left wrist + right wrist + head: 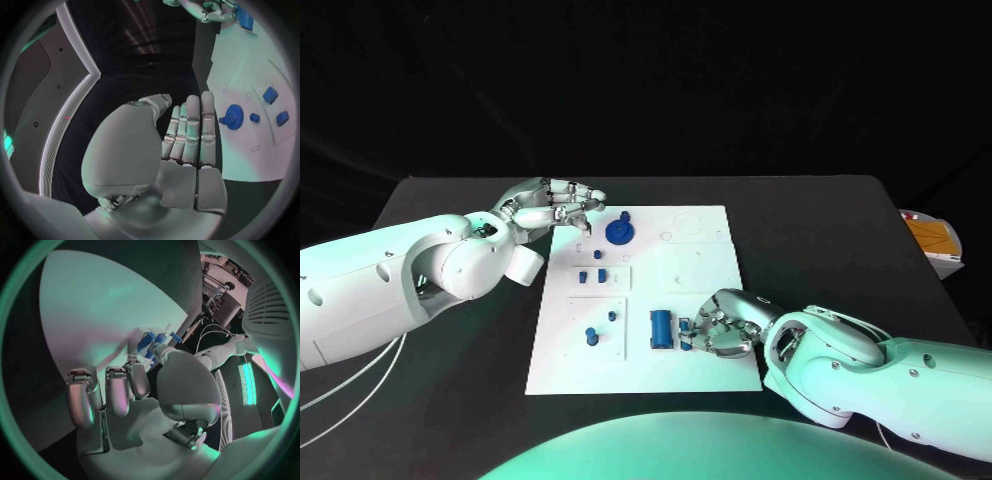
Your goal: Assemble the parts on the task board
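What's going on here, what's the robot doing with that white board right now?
The robot is assembling small blue parts on the white task board. Its right hand is at the board's near edge, fingers around a small blue part, beside a larger blue block. Its left hand hovers at the board's far left corner with partly bent fingers, holding nothing, near a round blue gear. Other blue parts sit mid-board.

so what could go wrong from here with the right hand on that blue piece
1. The right hand works at the near right of the task board, fingers around a small blue part. It could slip or tilt as it moves.
2. A larger blue cylinder lies right beside it and might get knocked.
3. The left hand hangs at the board's far left edge near the blue gear and could nudge it.
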Robot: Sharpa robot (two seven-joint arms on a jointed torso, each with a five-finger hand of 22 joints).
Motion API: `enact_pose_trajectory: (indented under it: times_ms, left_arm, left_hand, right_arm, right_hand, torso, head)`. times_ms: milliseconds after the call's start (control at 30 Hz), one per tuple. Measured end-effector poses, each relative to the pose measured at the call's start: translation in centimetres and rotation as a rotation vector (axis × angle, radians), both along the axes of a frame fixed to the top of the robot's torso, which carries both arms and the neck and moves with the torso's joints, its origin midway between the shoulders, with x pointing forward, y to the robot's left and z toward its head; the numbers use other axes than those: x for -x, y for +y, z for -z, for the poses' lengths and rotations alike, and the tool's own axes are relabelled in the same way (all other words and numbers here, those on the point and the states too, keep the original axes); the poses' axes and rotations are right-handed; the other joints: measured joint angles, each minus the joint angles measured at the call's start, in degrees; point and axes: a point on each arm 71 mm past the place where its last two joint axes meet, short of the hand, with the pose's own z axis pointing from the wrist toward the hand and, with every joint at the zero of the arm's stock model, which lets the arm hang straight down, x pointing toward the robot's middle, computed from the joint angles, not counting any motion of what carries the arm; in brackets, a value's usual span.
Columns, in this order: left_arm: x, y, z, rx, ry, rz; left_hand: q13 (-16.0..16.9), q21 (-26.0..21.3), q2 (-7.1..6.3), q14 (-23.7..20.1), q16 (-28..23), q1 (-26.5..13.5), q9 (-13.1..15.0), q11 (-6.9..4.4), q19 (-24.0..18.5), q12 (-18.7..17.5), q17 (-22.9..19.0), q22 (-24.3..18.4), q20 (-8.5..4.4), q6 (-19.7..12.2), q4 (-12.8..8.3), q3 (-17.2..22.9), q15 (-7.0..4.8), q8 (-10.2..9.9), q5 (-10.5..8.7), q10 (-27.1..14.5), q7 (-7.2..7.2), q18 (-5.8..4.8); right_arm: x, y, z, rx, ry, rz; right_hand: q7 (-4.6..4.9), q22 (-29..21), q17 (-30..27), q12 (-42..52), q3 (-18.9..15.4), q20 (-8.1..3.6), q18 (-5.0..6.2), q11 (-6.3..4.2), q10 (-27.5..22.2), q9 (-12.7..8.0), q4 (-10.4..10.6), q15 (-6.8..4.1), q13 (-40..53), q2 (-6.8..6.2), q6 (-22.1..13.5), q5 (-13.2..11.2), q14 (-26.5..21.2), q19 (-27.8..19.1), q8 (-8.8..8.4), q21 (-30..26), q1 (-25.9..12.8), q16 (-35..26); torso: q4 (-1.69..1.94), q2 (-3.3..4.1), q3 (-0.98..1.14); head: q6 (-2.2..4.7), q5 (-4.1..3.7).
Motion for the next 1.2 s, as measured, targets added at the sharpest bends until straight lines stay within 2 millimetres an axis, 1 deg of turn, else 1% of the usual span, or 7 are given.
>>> enact_pose_trajectory:
  times_ms: [133, 233, 333, 500, 733, 967, 1200]
  left_arm:
    - [0.0, 0.0, 0.0, 0.000, 0.000, 0.000]
    - [0.0, 0.0, 0.0, -0.001, 0.001, 0.000]
    - [0.0, 0.0, 0.0, -0.001, 0.002, 0.000]
    - [0.0, 0.1, 0.0, -0.002, 0.002, -0.001]
    - [0.0, 0.1, 0.1, -0.003, 0.003, -0.001]
    - [0.0, 0.1, 0.1, -0.004, 0.004, -0.001]
    - [0.0, 0.0, 0.1, -0.003, 0.004, 0.000]
  left_hand:
    - [0.0, 0.0, 0.00, 0.0, 0.0, 0.0, 0.0, 0.00, 0.0, 0.0, 0.0, 0.0, 0.00, 0.0, 0.0, 0.0, 0.00, 0.0, 0.00, 0.0, 0.00, 0.00]
    - [0.0, 0.0, 0.00, 0.0, 0.0, 0.0, 0.0, 0.00, 0.0, 0.0, 0.0, 0.0, 0.00, 0.0, 0.0, 0.0, 0.00, 0.0, 0.00, 0.0, 0.00, 0.00]
    - [0.0, 0.0, 0.00, 0.0, 0.0, 0.0, 0.0, 0.00, 0.0, 0.0, 0.0, 0.0, 0.00, 0.0, 0.0, 0.0, 0.00, 0.0, 0.00, 0.0, 0.00, 0.00]
    - [0.0, 0.0, 0.00, 0.0, 0.0, 0.0, 0.0, 0.00, 0.0, 0.0, 0.0, 0.0, 0.00, 0.0, 0.0, 0.0, 0.00, 0.0, 0.00, 0.0, 0.00, 0.00]
    - [0.0, 0.0, 0.00, 0.0, 0.0, 0.0, 0.0, 0.00, 0.0, 0.0, 0.0, 0.0, 0.00, 0.0, 0.0, 0.0, 0.00, 0.0, 0.00, 0.0, 0.00, 0.01]
    - [0.0, 0.0, 0.00, 0.0, 0.0, 0.0, 0.0, 0.00, 0.0, 0.0, 0.0, 0.0, 0.00, 0.0, 0.0, 0.0, 0.00, 0.0, 0.00, 0.0, 0.00, 0.01]
    - [0.0, 0.0, 0.00, 0.0, 0.0, 0.0, 0.0, 0.00, 0.0, 0.0, 0.0, 0.0, 0.00, 0.0, 0.0, 0.0, 0.00, 0.0, 0.00, 0.0, 0.00, 0.00]
  right_arm:
    - [-0.1, -0.1, 0.0, 0.001, -0.002, 0.004]
    - [-0.1, -0.3, 0.0, 0.001, -0.005, 0.007]
    - [-0.1, -0.4, 0.0, -0.002, -0.009, 0.009]
    - [0.0, -0.6, -0.2, -0.013, -0.017, 0.006]
    - [0.2, -0.9, -0.5, -0.024, -0.022, -0.002]
    - [0.3, -1.1, -0.4, -0.020, -0.012, -0.022]
    - [0.4, -0.8, -0.3, -0.014, 0.001, -0.044]
  right_hand:
    - [-0.16, 0.0, 0.0, 0.0, -0.3, 0.00, 0.00, -0.12, 0.1, 0.0, -0.1, 0.00, 0.0, 0.21, 0.2, -0.3, 0.0, 0.0, 0.00, 0.0, 0.2, 0.0]
    - [-0.20, 0.0, 0.0, 0.0, -1.3, 0.00, 0.00, -0.21, 0.2, 0.0, 0.1, 0.00, 0.0, 0.50, 0.2, -1.6, 0.0, 0.0, 0.00, 0.0, -0.1, 0.0]
    - [-0.41, 0.0, 0.0, 0.2, -3.1, -0.43, 0.00, -0.41, 0.0, 0.0, 0.1, -0.12, 0.0, 1.08, 0.4, -4.6, -0.1, 0.0, 0.00, 0.0, -0.9, 0.0]
    - [-0.41, 0.0, 0.0, 0.2, -4.9, -0.43, 0.00, -0.42, 0.0, 0.1, 0.1, -0.42, 0.0, 0.50, 0.4, -7.7, 0.0, 0.0, 0.24, 0.0, -1.4, 0.0]
    - [-0.41, 0.0, 0.0, 0.2, -5.7, -0.43, 0.00, -0.41, 0.0, 0.1, -0.1, -0.41, 0.0, 0.50, 0.4, -8.7, 0.0, 0.0, 0.24, 0.0, -1.4, 0.0]
    - [-0.40, 0.0, 0.0, 0.2, -6.8, -0.43, 0.00, -0.41, 0.0, 0.1, -0.2, -0.41, 0.0, -0.20, 0.4, -8.7, 0.0, 0.0, 0.45, 0.0, 2.5, 0.0]
    - [-0.40, 0.0, 0.0, 0.2, -7.4, -0.43, 0.00, -0.41, 0.0, 0.1, -0.2, -0.41, 0.0, -0.34, 0.4, -8.7, 0.0, 0.0, 0.45, 0.0, 3.8, 0.0]
  torso:
    - [0.00, -0.01, -0.01]
    - [0.00, -0.01, -0.01]
    - [0.00, -0.01, -0.01]
    - [0.00, 0.00, 0.02]
    - [-0.04, -0.01, 0.02]
    - [-0.04, 0.00, 0.02]
    - [0.02, 0.01, 0.02]
  head:
    - [0.00, -0.02]
    - [0.00, -0.02]
    - [0.00, 0.08]
    - [0.00, 0.20]
    - [0.00, 0.27]
    - [0.00, 0.27]
    - [0.00, 0.21]
